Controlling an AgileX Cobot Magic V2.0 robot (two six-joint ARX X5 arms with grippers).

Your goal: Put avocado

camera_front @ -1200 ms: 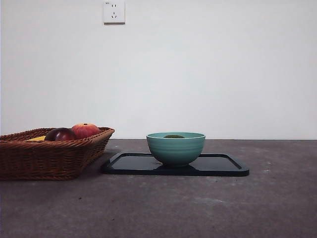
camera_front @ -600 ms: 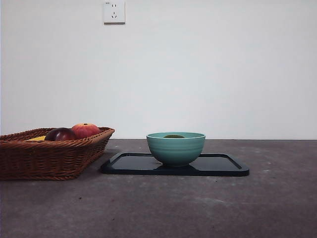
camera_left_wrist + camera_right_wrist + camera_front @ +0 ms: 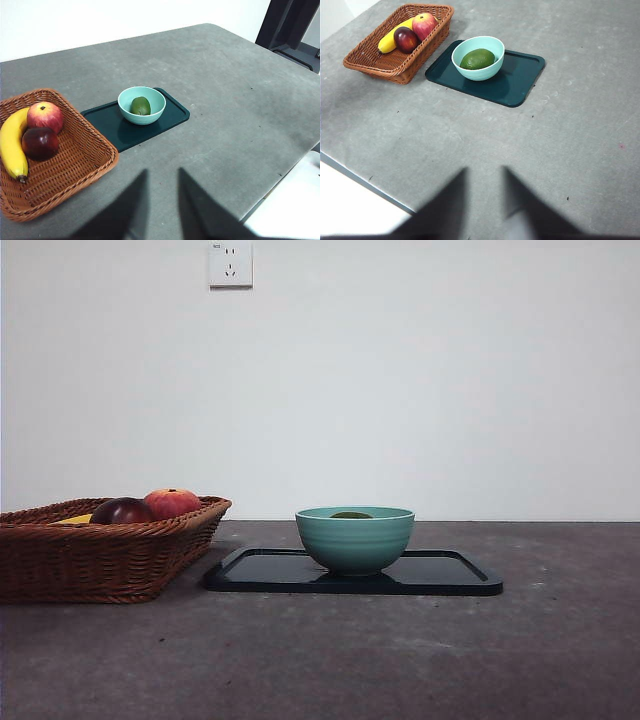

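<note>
The avocado (image 3: 477, 58) lies in the bowl (image 3: 478, 71), so the placing looks done, and little can go wrong unless an arm comes back down. If one did, a jaw could catch the bowl's rim and tip it or slide it along the tray (image 3: 517, 82), and the round fruit would roll out. A low sweep from the left could also knock the basket (image 3: 100, 560). The bowl sits at about the middle of the tray, well in from its left and right edges.

Nearest are the grippers, both raised well above the table (image 3: 400, 660) and far back from the objects. The left gripper (image 3: 162, 200) has its jaws parted by a narrow gap, with only bare table seen between them; it grips nothing and touches nothing. The right gripper (image 3: 485, 197) stands the same way: jaws slightly apart, empty, clear of everything. Neither arm shows in the front view.

Farther on, the dark tray lies flat at the middle of the table. On it stands the teal bowl, upright. In the front view only a sliver of the avocado's top shows above the rim; the wrist views show it resting whole on the bowl's floor.

Left of the tray, close beside it though I cannot tell whether they touch, the basket holds a banana (image 3: 11, 147), a dark red fruit (image 3: 40, 143) and an apple (image 3: 45, 116). Farthest is the white wall with a socket (image 3: 230, 265).
</note>
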